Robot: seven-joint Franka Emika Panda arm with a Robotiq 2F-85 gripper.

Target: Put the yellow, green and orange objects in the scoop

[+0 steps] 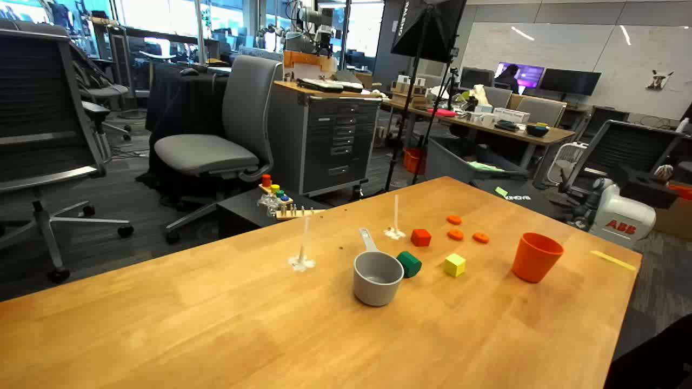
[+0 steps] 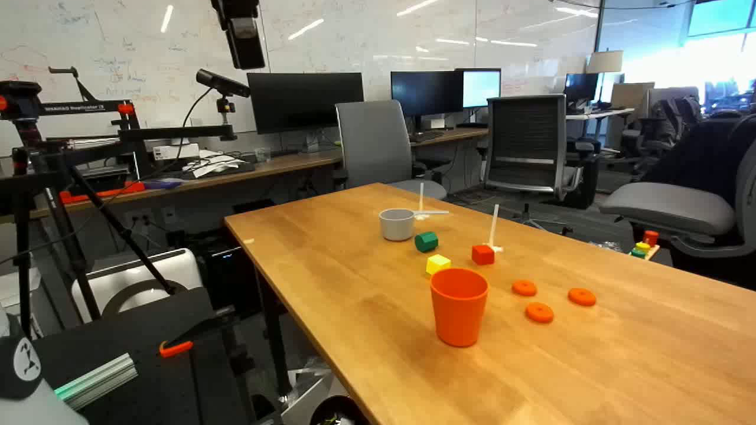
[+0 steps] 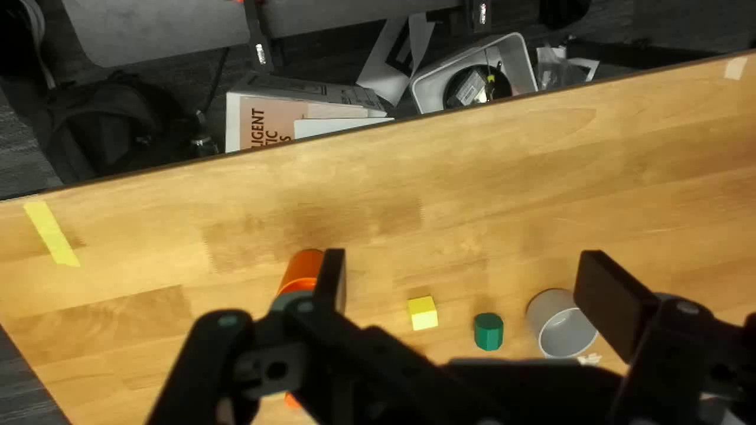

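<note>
The grey scoop [image 1: 373, 289] stands upright on the table, its handle pointing away in that exterior view; its bowl [image 3: 564, 333] looks empty in the wrist view. A green prism [image 1: 409, 264] lies close beside it. A yellow cube [image 1: 454, 265] sits a little further off, also seen in the wrist view [image 3: 423, 313]. Three flat orange discs [image 2: 540, 312] lie apart from each other. An orange cup [image 2: 459, 313] stands upright. My gripper [image 3: 466, 283] is wide open and empty, high above the table, with cube and prism showing between its fingers. Most discs are hidden in the wrist view.
A red block [image 1: 420, 237] lies near the green prism. Two thin white upright sticks [image 1: 396, 216] on white bases stand behind the scoop and red block. The table edge [image 3: 472, 112] runs across the wrist view. Yellow tape [image 3: 50, 233] marks a table corner.
</note>
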